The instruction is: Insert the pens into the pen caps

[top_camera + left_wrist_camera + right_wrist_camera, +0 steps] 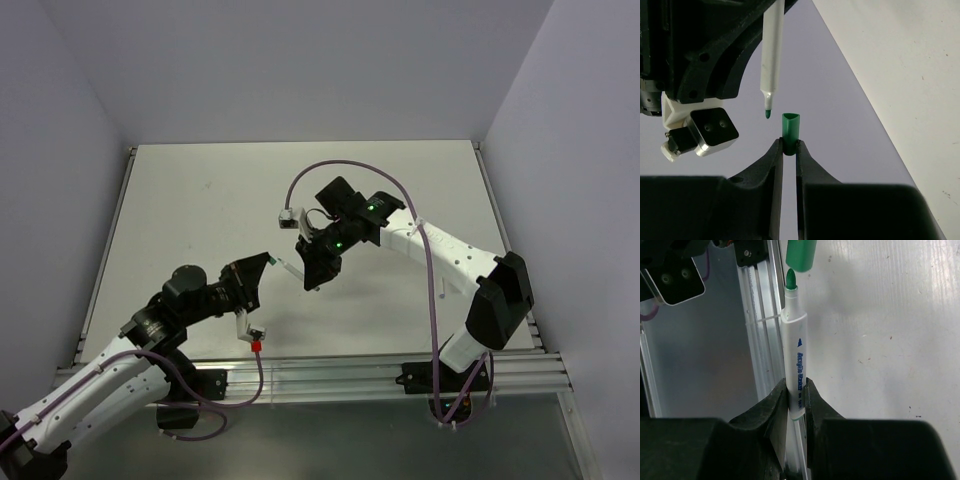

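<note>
Alignment appears to be the step in hand: the left gripper (789,146) is pinching the green pen cap (790,129) by its closed end, mouth facing the pen (771,60), which the right gripper (796,390) is clamping at its rear barrel. The green tip (767,114) is hanging just beside the mouth, not entered. The next move is calling for a sideways correction, then a straight push. The left wrist view is exposing that offset, while the right wrist view is showing near alignment.
</note>
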`<action>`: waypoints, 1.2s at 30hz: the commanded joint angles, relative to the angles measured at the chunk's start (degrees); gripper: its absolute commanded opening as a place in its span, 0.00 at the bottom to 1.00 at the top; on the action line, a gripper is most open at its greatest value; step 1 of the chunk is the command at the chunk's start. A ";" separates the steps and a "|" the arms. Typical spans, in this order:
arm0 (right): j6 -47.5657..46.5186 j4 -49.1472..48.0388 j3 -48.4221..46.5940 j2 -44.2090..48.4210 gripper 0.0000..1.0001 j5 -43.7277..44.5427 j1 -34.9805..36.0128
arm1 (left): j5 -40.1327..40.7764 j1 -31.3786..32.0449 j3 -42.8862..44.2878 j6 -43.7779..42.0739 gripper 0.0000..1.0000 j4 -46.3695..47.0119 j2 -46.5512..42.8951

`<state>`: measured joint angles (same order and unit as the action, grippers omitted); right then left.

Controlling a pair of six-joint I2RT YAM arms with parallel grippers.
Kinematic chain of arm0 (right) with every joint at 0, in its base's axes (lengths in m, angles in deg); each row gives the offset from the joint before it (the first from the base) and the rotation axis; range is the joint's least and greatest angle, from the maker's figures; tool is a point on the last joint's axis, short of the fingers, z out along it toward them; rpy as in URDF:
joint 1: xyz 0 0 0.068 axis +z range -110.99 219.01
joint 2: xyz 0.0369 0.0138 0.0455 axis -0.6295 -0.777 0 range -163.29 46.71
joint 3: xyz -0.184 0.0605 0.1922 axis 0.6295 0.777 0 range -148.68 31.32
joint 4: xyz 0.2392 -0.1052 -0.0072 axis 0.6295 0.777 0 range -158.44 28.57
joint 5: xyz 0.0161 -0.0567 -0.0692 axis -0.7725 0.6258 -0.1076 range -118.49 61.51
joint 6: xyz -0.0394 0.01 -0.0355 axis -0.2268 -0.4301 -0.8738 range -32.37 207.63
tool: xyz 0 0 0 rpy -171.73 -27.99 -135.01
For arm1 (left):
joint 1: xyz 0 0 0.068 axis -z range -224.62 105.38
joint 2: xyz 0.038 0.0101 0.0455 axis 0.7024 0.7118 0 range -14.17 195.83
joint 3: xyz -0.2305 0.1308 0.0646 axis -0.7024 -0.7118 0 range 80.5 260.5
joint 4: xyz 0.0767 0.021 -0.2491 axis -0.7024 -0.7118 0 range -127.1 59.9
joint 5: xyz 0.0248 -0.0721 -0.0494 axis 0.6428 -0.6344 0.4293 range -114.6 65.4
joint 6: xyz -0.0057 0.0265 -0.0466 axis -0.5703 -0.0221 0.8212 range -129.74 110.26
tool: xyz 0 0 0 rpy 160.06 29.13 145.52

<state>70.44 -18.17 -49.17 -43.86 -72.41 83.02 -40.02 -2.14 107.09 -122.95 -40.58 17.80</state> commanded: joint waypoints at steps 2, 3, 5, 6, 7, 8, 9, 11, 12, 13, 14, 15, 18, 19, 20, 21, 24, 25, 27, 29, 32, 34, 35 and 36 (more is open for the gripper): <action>-0.47 0.10 0.86 2.41 0.00 0.77 0.38 | 2.23 0.24 3.55 0.79 0.00 -1.39 -0.50; -0.48 0.10 0.95 2.50 0.00 0.68 0.38 | 2.41 0.24 3.82 1.14 0.00 -1.30 -0.41; -0.48 0.10 0.95 2.41 0.00 0.59 0.29 | 2.33 0.24 4.61 2.29 0.00 -1.04 0.03; -0.48 0.10 0.86 2.32 0.00 0.59 0.37 | 2.24 0.24 4.79 2.38 0.00 -1.12 0.11; -0.48 0.28 0.69 1.89 0.00 0.59 0.38 | 2.15 0.24 4.79 2.29 0.00 -0.86 0.29; -0.48 0.36 0.07 1.80 0.00 0.59 0.38 | 2.15 0.24 4.70 2.12 0.00 -0.68 0.29; -0.56 0.63 -0.28 1.53 0.00 0.59 0.46 | 1.97 0.24 4.70 1.94 0.00 -0.59 0.38; -0.48 0.98 -1.16 1.01 0.00 0.59 0.46 | 1.45 0.15 4.79 1.76 0.00 -0.51 0.55; -0.65 1.15 -1.34 0.83 0.00 0.59 0.46 | 1.36 0.24 4.70 1.59 0.00 -0.16 0.64; -0.65 1.24 -1.60 0.83 0.00 0.68 0.46 | 1.01 0.24 4.70 1.59 0.00 -0.15 0.64; -0.48 1.24 -1.69 0.74 0.00 0.77 0.46 | 0.83 0.24 4.96 1.50 0.00 -0.42 0.73; -0.56 1.33 -1.86 0.74 0.00 0.85 0.46 | 0.66 0.24 5.14 1.41 0.00 -0.94 0.82; -0.56 1.60 -2.65 0.39 0.00 0.68 0.46 | 0.04 0.24 5.23 1.06 0.00 -1.03 1.08; -0.56 1.94 -2.92 0.30 0.00 0.59 0.55 | -0.05 0.24 4.97 0.89 0.00 -0.60 1.26; -0.74 2.03 -2.92 0.13 0.00 0.59 0.55 | -0.31 0.24 4.70 0.88 0.00 -0.33 1.26; -0.74 2.21 -2.83 -0.05 0.00 0.68 0.64 | -0.49 0.24 4.61 0.71 0.00 -0.24 1.34; -1.09 2.30 -2.66 -0.14 0.00 1.03 0.90 | -0.75 0.24 4.61 0.80 0.00 0.37 1.70; -1.18 2.30 -2.66 -0.14 0.00 1.03 0.99 | -0.84 0.24 4.44 0.80 0.00 0.63 1.78; -1.09 2.39 -2.74 -0.40 0.00 1.03 0.99 | -0.93 0.32 4.35 0.71 0.00 0.99 1.96; -1.18 2.56 -2.75 -0.49 0.00 0.94 1.08 | -0.93 0.24 4.44 0.80 0.00 1.08 2.05; -1.27 2.65 -3.09 -0.75 0.00 0.86 1.17 | -1.02 0.24 4.70 0.88 0.00 1.16 2.05; -1.18 2.74 -3.27 -1.02 0.00 0.85 1.25 | -1.28 0.24 4.87 0.88 0.00 0.73 1.79; -1.27 2.74 -3.45 -1.10 0.00 0.86 1.34 | -1.37 0.24 4.88 0.71 0.00 0.72 1.70; -1.18 2.74 -3.53 -1.19 0.00 0.86 1.34 | -1.45 0.24 4.96 0.71 0.00 0.38 1.70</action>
<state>70.09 -16.14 -49.78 -44.66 -71.38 83.78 -39.60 -2.14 109.80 -121.57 -41.47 19.81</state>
